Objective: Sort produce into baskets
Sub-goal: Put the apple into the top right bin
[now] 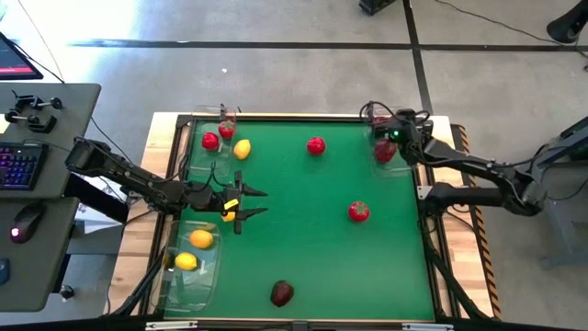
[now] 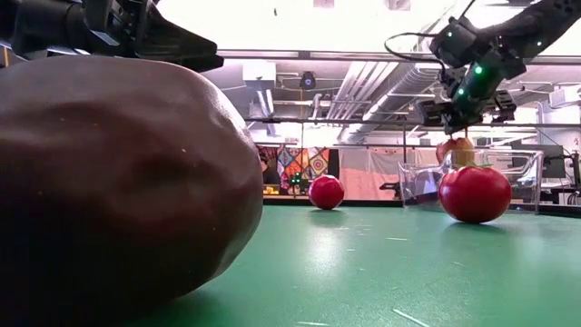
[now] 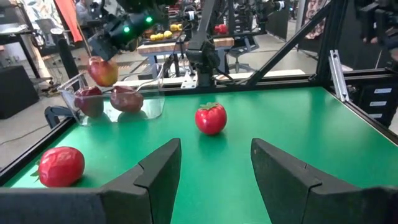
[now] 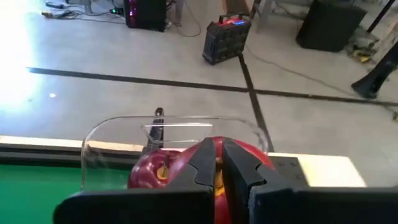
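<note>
Apple (image 3: 102, 70), glossy and round, hangs over clear tray (image 3: 149, 106).

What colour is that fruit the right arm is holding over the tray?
The apple is red with a yellowish patch, clearest in the left wrist view.

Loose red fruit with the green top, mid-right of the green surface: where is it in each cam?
High view: red fruit, right of centre, clear of everything else.
Low view: right side, in front of the tray.
Left wrist view: picture centre.
Right wrist view: not in it.
Shared landmark: the clear tray with dark red apples, seen in all four.
</note>
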